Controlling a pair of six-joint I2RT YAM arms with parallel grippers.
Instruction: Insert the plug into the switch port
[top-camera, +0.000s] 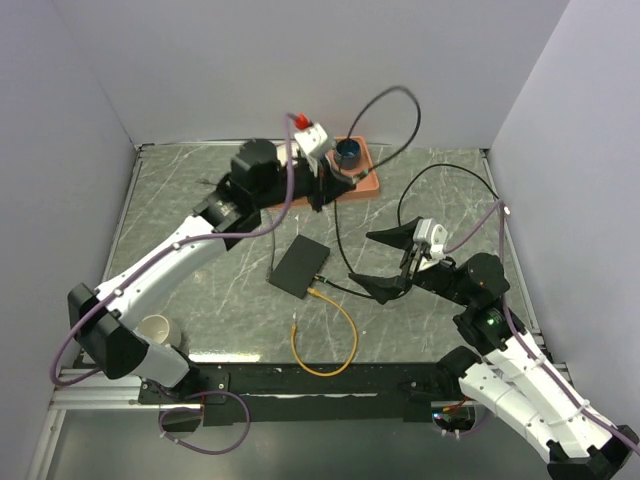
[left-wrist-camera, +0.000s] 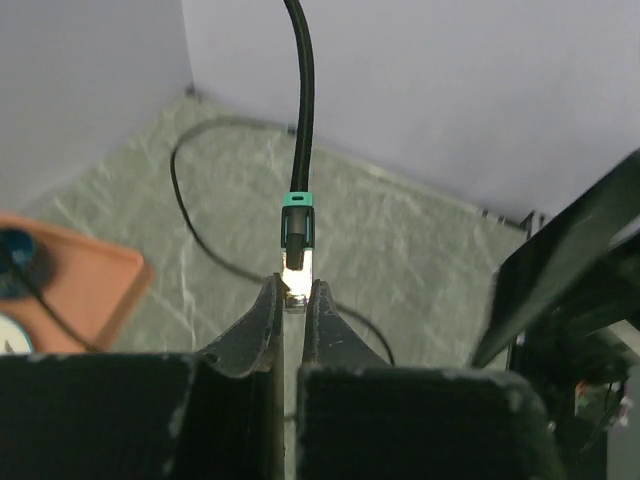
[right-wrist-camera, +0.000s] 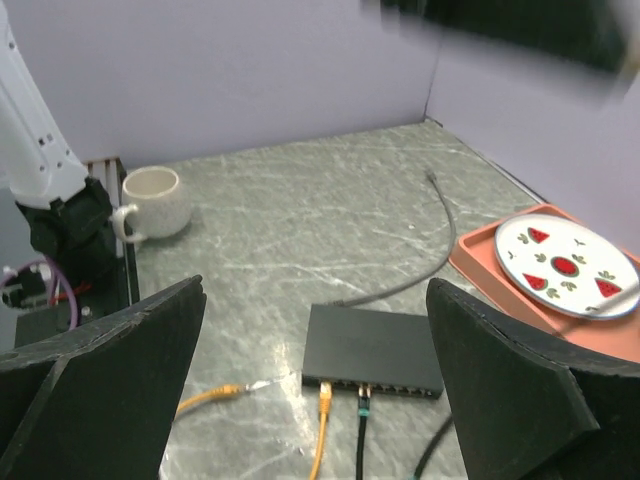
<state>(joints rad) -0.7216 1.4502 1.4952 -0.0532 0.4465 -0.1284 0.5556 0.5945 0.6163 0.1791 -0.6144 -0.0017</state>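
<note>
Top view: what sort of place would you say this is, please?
Probably a robotics lab cell: plain walls box in a marble-patterned table, left arm and right arm are bolted at its near edge, with a black switch and orange tray as props.

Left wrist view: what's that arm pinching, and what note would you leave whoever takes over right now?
Left gripper: shut on the plug of a black cable, near the orange tray.
Right gripper: open, beside the switch.
The switch lies on the table, two other cables already in.
Done: plug gripped.
Left: carry it to a free switch port, push in.
</note>
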